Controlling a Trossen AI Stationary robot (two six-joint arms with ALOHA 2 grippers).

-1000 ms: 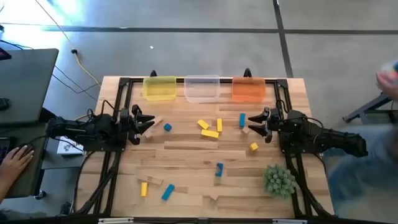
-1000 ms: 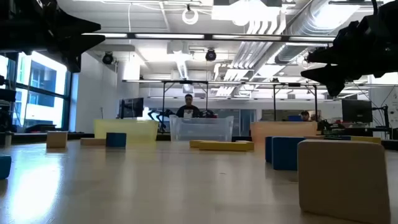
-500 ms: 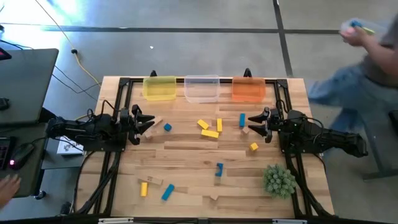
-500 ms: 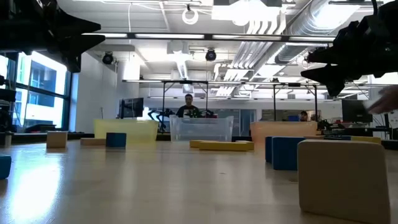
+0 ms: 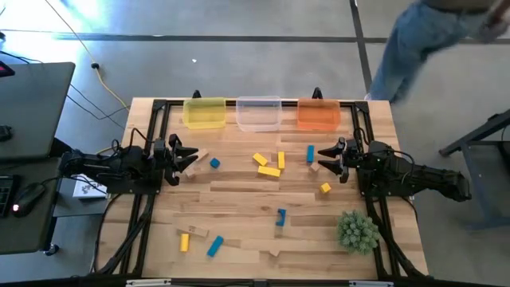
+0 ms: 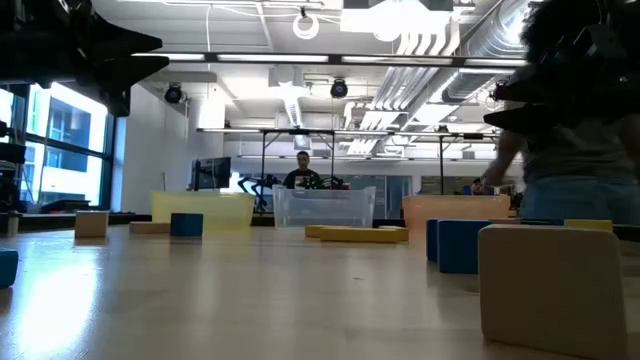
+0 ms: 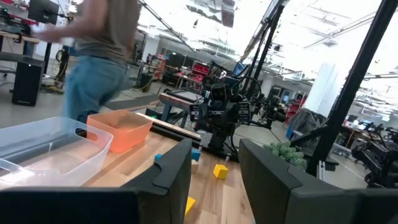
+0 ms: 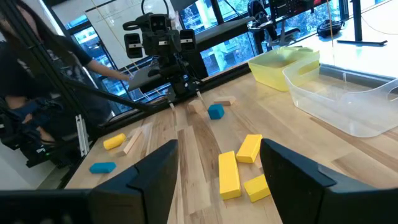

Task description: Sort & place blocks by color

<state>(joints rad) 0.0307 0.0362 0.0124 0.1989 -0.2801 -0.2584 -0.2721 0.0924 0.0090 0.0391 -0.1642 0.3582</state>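
Note:
Small blue, yellow and tan blocks lie scattered flat on the wooden table [image 5: 239,195]. A yellow group [image 5: 269,164] lies mid-table. A blue cube [image 5: 214,163] and a tan bar [image 5: 199,157] lie just in front of my left gripper [image 5: 191,158], which is open and hovers at the table's left side. My right gripper [image 5: 322,159] is open at the right side, with a tan cube [image 5: 315,167] and a blue bar [image 5: 310,153] right by its fingertips. More blocks [image 5: 280,216] [image 5: 215,246] lie near the near edge. In the right wrist view the yellow blocks [image 8: 239,165] lie ahead.
Along the far edge stand a yellow bin [image 5: 205,112], a clear bin [image 5: 259,113] and an orange bin [image 5: 319,113]. A spiky green plant ball [image 5: 358,231] sits at the near right corner. A person [image 5: 422,36] walks past beyond the far right corner.
Both arms and all blocks have kept still. A person beside the table's right side has walked toward the far edge and now passes beyond the far right corner.

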